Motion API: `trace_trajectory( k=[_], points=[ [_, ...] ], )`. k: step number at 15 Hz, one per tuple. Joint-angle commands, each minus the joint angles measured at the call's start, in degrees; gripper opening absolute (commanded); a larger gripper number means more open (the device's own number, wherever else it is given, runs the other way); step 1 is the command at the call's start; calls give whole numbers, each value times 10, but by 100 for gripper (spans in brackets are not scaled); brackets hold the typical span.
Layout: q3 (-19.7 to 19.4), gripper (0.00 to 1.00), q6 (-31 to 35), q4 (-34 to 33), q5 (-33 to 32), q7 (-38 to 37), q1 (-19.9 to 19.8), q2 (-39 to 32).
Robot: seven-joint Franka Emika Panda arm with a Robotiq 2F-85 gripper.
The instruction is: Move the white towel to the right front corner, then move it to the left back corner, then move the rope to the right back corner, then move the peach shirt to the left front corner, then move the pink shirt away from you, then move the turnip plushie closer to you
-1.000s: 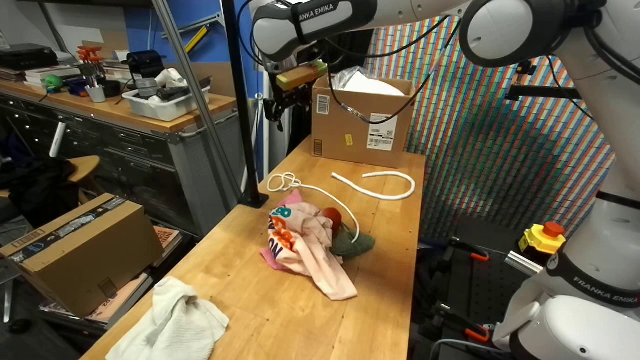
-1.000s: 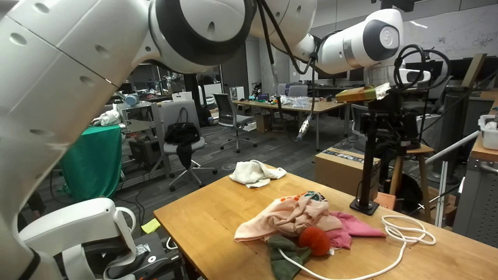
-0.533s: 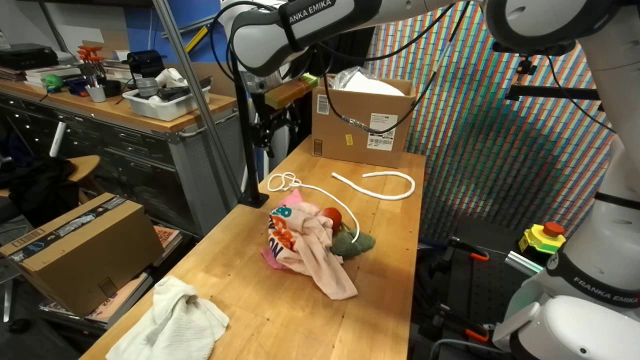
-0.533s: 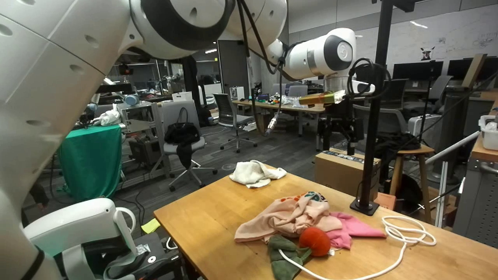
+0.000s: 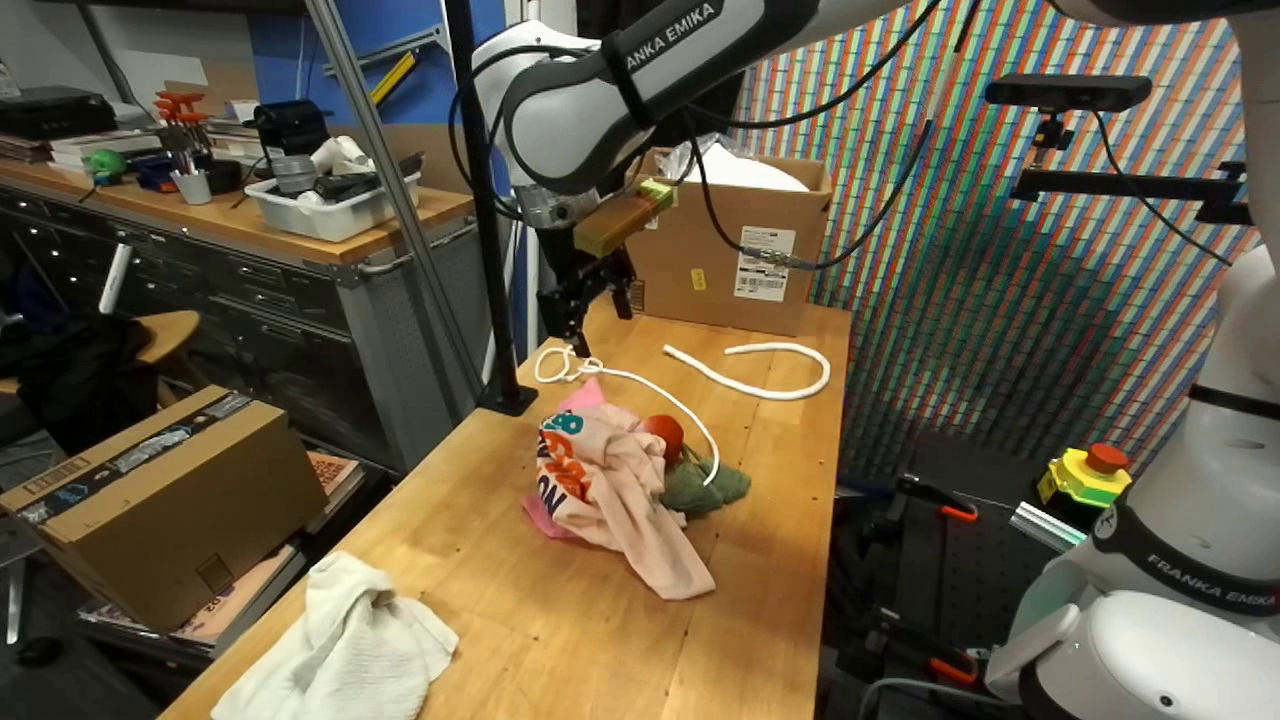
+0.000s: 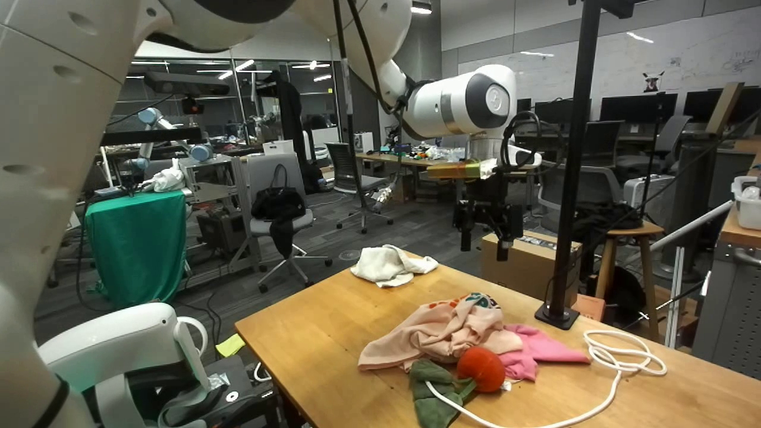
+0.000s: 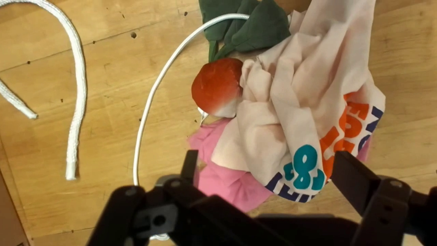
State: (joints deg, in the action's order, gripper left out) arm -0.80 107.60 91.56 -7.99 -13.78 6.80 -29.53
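Jaws wide apart, the gripper point(image 6: 484, 252) hangs in the air, and the wrist view looks down past it at the peach shirt point(image 7: 304, 92) lying on the pink shirt point(image 7: 235, 186), with the turnip point(image 7: 216, 83) touching its side and the rope point(image 7: 152, 90) ending on the turnip's green leaves point(image 7: 252, 32). Both exterior views show what the wrist view does not: the towel point(image 5: 350, 640), heaped at one end of the table point(image 5: 560, 640). A thick cord point(image 5: 770, 394) shows in the wrist view and, near a box point(image 5: 670, 265), in an exterior view.
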Motion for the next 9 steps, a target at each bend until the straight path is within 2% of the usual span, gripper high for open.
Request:
trace_trajectory(
  k=[1, 5, 9],
  points=[
    [2, 100, 104, 142, 6, 34, -23, 81],
    [2, 100, 197, 243, 3, 72, -40, 123],
    [8, 100, 272, 314, 2, 84, -38, 147]
  ],
)
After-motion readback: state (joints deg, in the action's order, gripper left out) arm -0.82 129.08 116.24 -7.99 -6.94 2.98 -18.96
